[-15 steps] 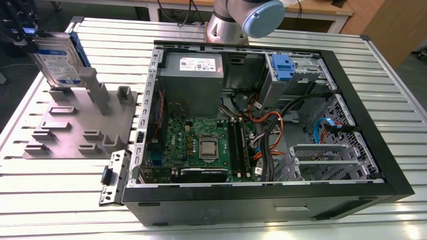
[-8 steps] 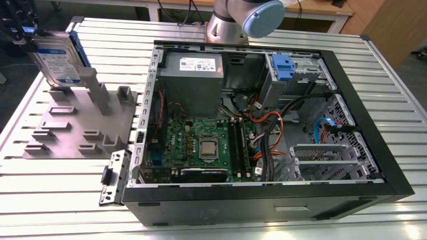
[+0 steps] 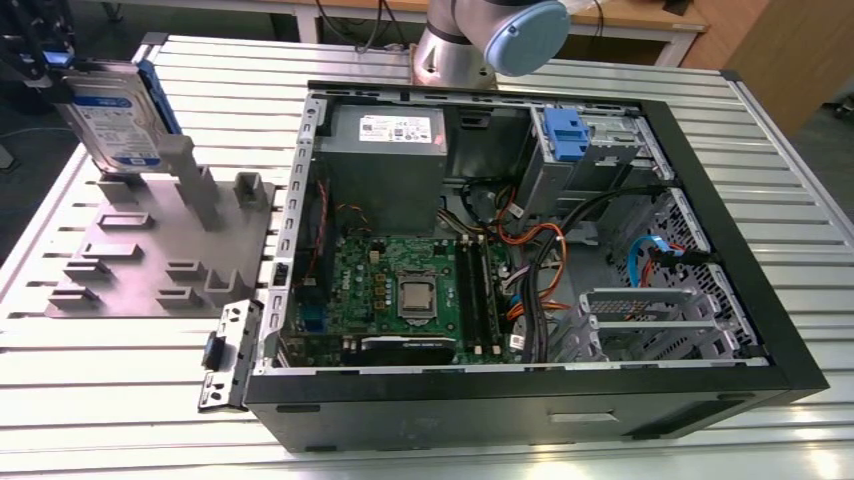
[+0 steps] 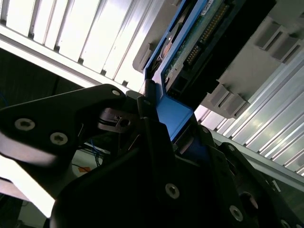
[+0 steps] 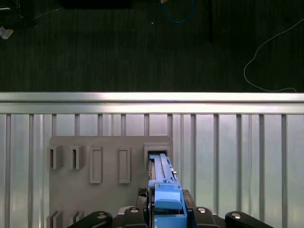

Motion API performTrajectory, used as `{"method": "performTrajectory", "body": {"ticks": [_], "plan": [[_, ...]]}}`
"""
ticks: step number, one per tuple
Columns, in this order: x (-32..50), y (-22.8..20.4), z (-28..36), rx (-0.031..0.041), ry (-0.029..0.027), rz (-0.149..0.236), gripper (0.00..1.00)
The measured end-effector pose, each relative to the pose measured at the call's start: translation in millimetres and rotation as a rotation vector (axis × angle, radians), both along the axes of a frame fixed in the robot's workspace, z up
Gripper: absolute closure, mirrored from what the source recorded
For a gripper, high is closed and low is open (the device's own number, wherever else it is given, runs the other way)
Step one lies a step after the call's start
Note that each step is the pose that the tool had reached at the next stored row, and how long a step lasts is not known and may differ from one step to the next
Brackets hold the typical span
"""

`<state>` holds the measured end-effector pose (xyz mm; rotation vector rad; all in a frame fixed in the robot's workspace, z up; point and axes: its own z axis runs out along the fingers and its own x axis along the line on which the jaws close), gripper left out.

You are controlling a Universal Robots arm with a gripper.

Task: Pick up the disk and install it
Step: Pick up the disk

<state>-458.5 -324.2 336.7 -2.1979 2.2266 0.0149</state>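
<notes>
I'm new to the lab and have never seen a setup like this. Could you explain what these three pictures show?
One robot arm works at a slatted metal table. The exterior view looks down on an open computer case beside a grey fixture plate. Both wrist views come from cameras riding on the arm. Its gripper is shut on the disk, a silver drive in a blue bracket, held on edge at the plate.

The flat silver-grey rectangular disk (image 3: 115,120) carries a white-and-blue label and a blue plastic bracket (image 5: 166,202). Beside the black metal computer case (image 3: 534,390), the slotted plastic holder (image 3: 147,255) is plain grey on the ribbed silver aluminium table (image 3: 120,420). Inside the case: a green circuit board (image 3: 380,275), orange cables (image 3: 531,238), a blue plastic latch (image 3: 566,135).
</notes>
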Motion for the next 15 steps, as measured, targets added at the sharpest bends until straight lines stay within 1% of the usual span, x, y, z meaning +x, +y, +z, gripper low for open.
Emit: {"method": "performTrajectory", "body": {"ticks": [15], "plan": [[0.0,0.0,3.4,0.0,0.0,0.0,0.63]]}}
